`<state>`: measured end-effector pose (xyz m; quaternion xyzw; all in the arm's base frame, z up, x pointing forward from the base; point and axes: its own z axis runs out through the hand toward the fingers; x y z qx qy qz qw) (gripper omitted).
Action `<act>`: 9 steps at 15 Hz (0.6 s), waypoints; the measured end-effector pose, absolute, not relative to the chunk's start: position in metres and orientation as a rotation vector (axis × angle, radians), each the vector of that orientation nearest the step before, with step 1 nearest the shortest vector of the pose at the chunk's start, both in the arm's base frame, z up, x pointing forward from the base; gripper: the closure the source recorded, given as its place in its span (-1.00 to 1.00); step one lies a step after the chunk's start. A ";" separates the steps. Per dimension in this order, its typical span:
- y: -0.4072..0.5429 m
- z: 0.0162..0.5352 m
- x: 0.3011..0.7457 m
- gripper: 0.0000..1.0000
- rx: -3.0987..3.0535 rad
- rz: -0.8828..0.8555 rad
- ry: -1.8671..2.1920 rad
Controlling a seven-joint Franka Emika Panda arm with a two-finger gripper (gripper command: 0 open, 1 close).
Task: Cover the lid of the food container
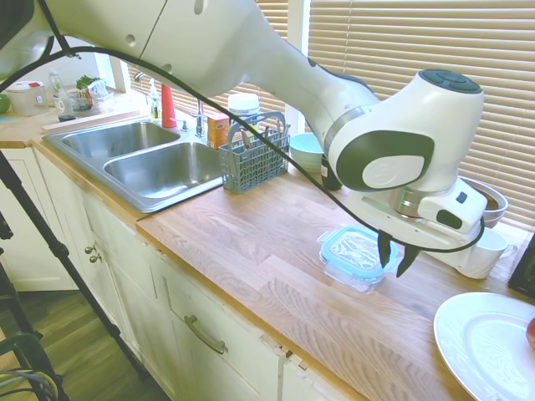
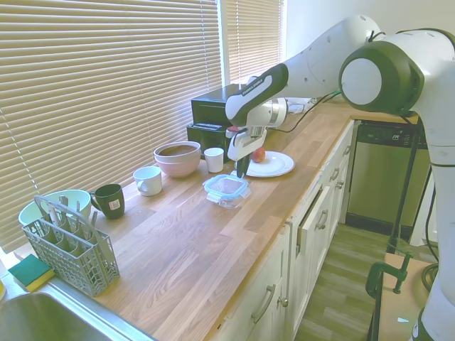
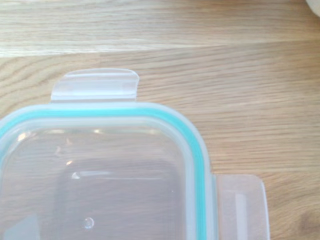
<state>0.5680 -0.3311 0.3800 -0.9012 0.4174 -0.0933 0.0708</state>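
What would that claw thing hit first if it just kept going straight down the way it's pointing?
Probably the lid on the food container, near its edge. The open gripper points down there, and the wrist view shows the lid's corner. It might instead meet the wooden counter alongside.

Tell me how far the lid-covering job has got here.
Looks mostly done: the lid sits on the food container, teal rim aligned. The gripper hangs open beside it, holding nothing. Clip tabs still stick outward, so latching may remain.

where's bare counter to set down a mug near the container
Bare wood runs from the lidded food container toward the cutlery basket, along the front edge. The window side is crowded: dark mug, white mug, pink bowl, white cup.
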 end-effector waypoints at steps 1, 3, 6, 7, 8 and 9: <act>-0.331 0.381 0.568 -1.00 -2.709 -0.282 1.256; -0.332 0.386 0.570 -1.00 -2.708 -0.293 1.257; -0.333 0.410 0.566 -1.00 -2.702 -0.346 1.261; -0.332 0.424 0.562 -1.00 -2.699 -0.373 1.263; -0.328 0.438 0.557 -1.00 -2.701 -0.396 1.260; -0.320 0.452 0.551 -1.00 -2.711 -0.415 1.254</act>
